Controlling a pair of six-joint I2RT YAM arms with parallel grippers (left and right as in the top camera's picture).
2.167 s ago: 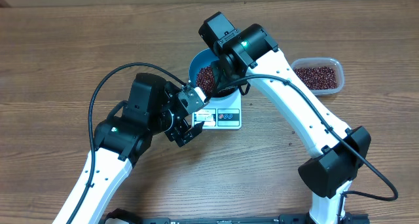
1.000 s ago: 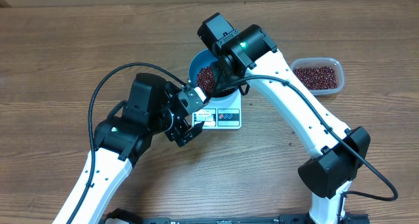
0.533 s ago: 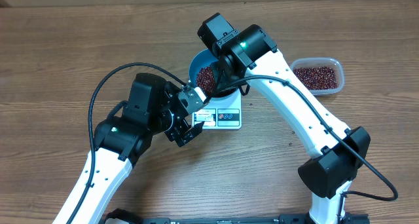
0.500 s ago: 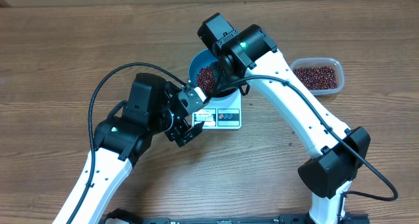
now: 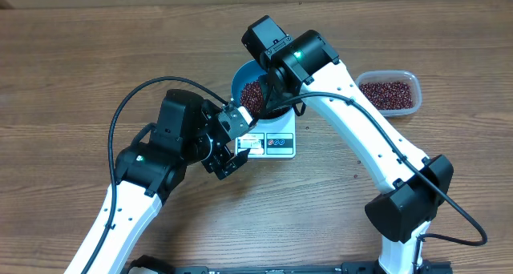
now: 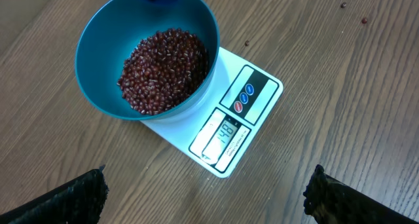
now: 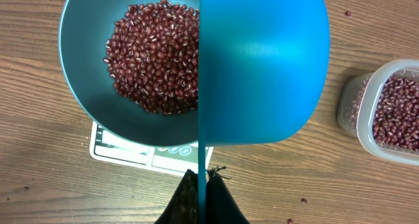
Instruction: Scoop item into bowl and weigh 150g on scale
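The blue bowl (image 6: 98, 86) stands on the white scale (image 6: 252, 96) and holds a heap of red-brown beans (image 6: 163, 67). The scale's display (image 6: 226, 133) shows digits that look like 148. My right gripper (image 7: 203, 178) is shut on the thin handle of a blue scoop (image 7: 262, 67), which hangs tilted over the bowl's (image 7: 78, 67) right half and hides part of the beans (image 7: 154, 57). My left gripper (image 6: 208, 185) is open, above the table just in front of the scale, with nothing between its fingers.
A clear plastic tub (image 5: 390, 92) with more beans stands to the right of the scale (image 5: 272, 142). A few loose beans (image 7: 303, 201) lie on the wooden table. Both arms crowd round the bowl (image 5: 237, 80).
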